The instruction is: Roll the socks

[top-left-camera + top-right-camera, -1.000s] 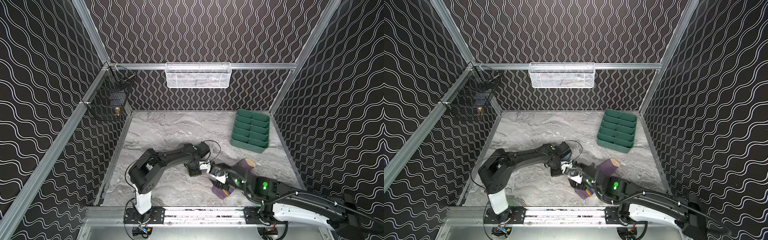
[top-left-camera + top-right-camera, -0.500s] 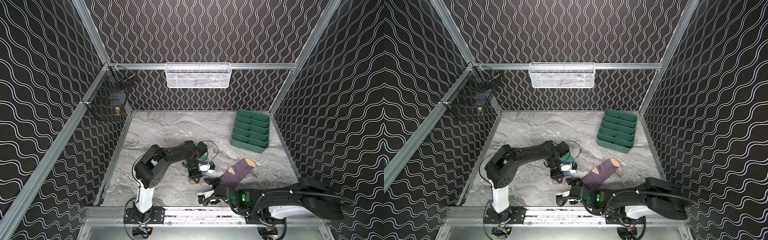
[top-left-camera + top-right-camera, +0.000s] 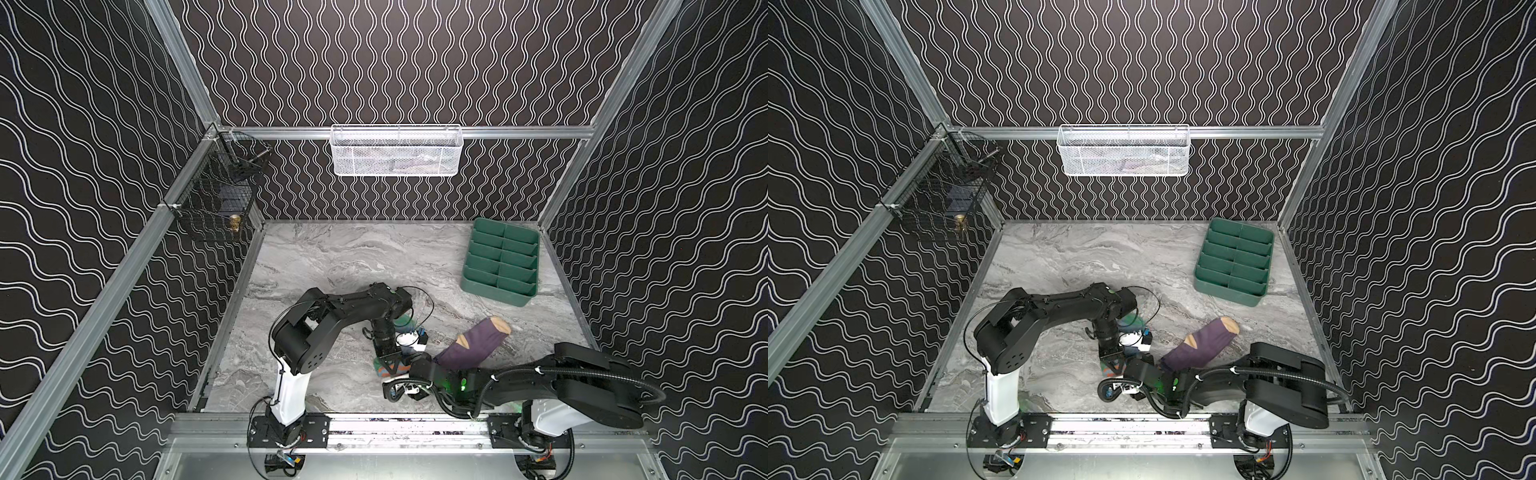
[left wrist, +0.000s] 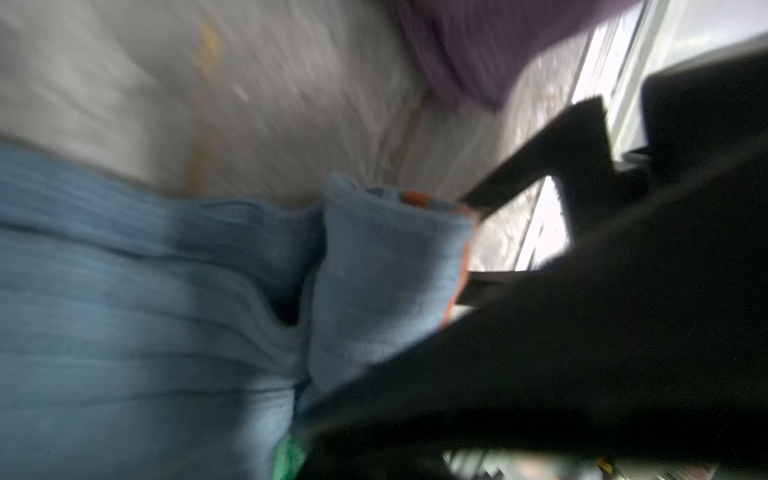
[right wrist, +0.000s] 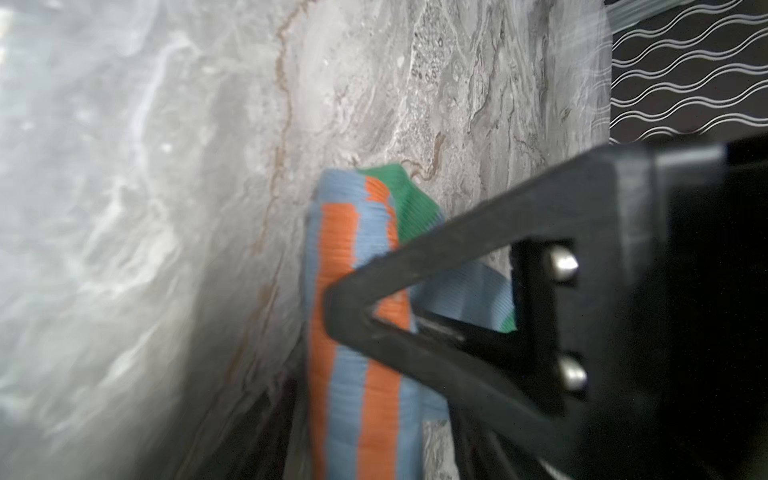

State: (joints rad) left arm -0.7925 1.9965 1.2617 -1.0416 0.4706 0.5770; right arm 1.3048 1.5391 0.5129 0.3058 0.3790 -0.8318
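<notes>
Left wrist view, blue sock [image 4: 174,316] folded over, my left pincer [image 3: 390,368] clamped on it, right pincer [image 3: 399,372] beside it, gap unclear

Top views: you look steeply down from above the front edge of the tabletop [image 3: 353,266], both sharing the whole scene.
Wrist views: you're close up; both share the blue sock [image 4: 124,311].

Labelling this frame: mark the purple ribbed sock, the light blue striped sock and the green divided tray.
Purple ribbed sock [image 3: 484,337], in a top view, purple foot section.
Light blue striped sock [image 5: 347,374], right wrist view, blue stripe between orange.
Green divided tray [image 3: 494,293], in a top view, front wall.
</notes>
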